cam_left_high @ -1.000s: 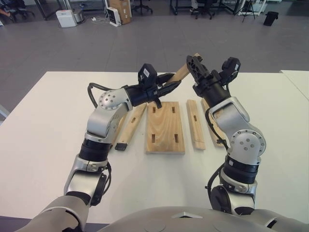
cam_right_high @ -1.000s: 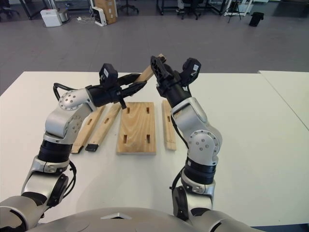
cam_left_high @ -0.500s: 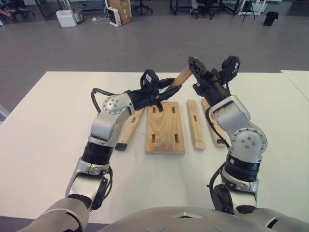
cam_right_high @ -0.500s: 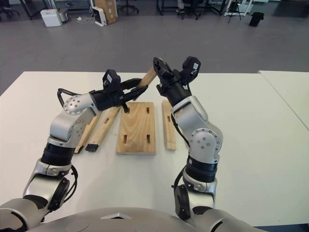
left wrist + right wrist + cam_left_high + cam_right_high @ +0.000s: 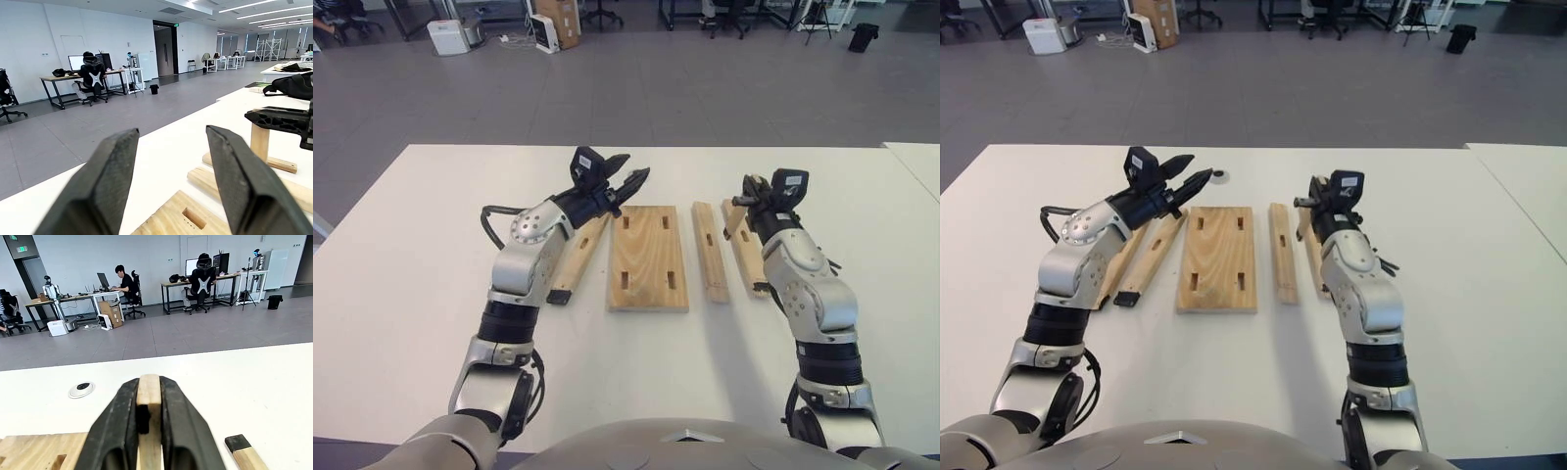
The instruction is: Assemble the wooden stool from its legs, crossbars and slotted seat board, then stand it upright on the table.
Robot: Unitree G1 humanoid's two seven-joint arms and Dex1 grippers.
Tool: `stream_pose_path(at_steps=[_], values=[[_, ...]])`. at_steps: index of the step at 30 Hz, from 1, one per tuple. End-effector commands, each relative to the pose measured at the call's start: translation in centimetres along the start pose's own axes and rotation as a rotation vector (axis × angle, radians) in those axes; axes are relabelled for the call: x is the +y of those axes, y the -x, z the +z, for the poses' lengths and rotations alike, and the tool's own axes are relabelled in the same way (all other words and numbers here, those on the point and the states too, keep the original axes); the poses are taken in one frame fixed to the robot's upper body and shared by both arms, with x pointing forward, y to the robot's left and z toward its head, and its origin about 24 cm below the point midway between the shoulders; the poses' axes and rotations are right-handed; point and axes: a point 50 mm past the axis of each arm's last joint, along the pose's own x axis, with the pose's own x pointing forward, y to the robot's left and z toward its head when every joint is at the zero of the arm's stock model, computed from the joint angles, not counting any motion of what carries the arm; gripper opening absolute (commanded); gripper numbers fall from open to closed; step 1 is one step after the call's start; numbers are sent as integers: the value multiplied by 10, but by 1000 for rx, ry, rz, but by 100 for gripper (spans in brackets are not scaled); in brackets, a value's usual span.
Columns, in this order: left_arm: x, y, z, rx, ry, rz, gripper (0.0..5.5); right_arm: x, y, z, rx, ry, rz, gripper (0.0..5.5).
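I am looking down over a white table (image 5: pixel 411 274). Nearest to me, the slotted seat board (image 5: pixel 648 257) lies flat in the middle with its four slots facing up. Two legs (image 5: pixel 1157 251) lie side by side just to its left, their dark-capped ends toward me. To its right lies a slotted leg (image 5: pixel 709 252), and another wooden piece (image 5: pixel 747 259) lies just beyond that one.

At the far ends of the parts, the left gripper (image 5: pixel 628 171) hovers above the left legs near the board's far left corner. Its jaws are spread and it holds nothing. The right gripper (image 5: pixel 744 203) is clamped on a short wooden bar (image 5: pixel 148 389), probably a crossbar, held roughly upright over the far end of the outermost right piece. I cannot tell whether the bar touches that piece. Farther off, a round cable grommet (image 5: pixel 1218 175) sits in the tabletop.

Nothing is joined yet. In my judgement the main risk is the narrow pinch on the bar: it could swivel between the jaws, meet a slot crooked and jam. Lowering it could also push the loose leg beneath out of line. The empty left gripper could nudge the board.
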Motion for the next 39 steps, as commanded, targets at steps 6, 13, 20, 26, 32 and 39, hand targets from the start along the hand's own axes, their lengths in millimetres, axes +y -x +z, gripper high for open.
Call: stream_pose_path(at_steps=[6, 13, 20, 26, 32, 39], values=[[-5, 1, -11, 25, 38, 51, 249, 19, -9, 1, -31, -36, 60, 42], [-5, 1, -12, 24, 44, 62, 249, 20, -10, -13, 10, -62, 48, 42], [0, 3, -12, 28, 35, 76, 249, 14, -7, -14, 16, -65, 18, 42], [-4, 4, -16, 37, 39, 72, 249, 19, -2, -17, 24, -82, 22, 42], [-3, 4, -16, 40, 37, 72, 249, 9, -2, -25, 63, -80, -70, 42], [-5, 4, -17, 44, 37, 76, 249, 0, -1, -29, 77, -109, -169, 42]])
